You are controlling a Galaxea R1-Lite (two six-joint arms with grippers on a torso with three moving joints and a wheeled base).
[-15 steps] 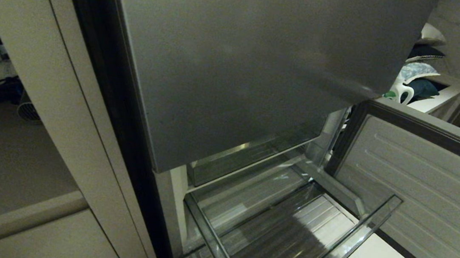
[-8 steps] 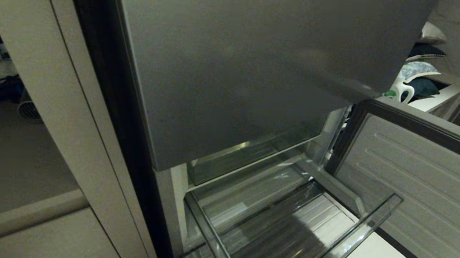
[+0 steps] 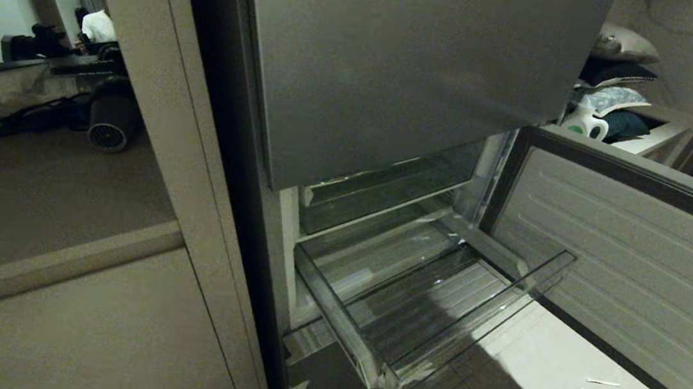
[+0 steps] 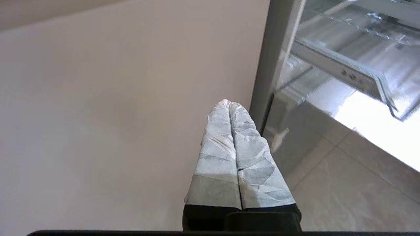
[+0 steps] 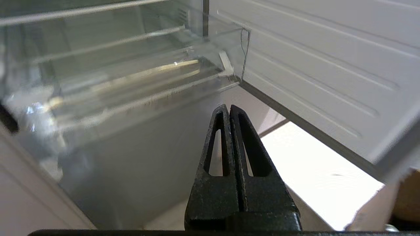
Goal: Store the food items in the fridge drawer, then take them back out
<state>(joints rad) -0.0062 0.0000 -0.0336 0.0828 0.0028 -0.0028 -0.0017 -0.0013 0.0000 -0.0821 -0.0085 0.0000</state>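
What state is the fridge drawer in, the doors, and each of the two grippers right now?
fridge drawer: pulled out, no food in it.
lower fridge door: swung open to the right.
upper fridge door: appears closed.
left gripper: shut, holding nothing.
right gripper: shut, holding nothing.

A tall pale cabinet wall (image 3: 134, 133) stands at nine o'clock, with a pale panel (image 3: 80, 334) low at seven o'clock. The big grey fridge door (image 3: 411, 66) fills twelve o'clock. Another door (image 3: 623, 262) hangs open at three o'clock, its white ribbed inside showing. The floor (image 3: 533, 381) at five o'clock has pale tiles with a bright patch of light. Pillows (image 3: 616, 75) and a white jug (image 3: 582, 123) sit on a shelf at two o'clock. A round fan (image 3: 109, 124) sits on the dim counter at ten o'clock.
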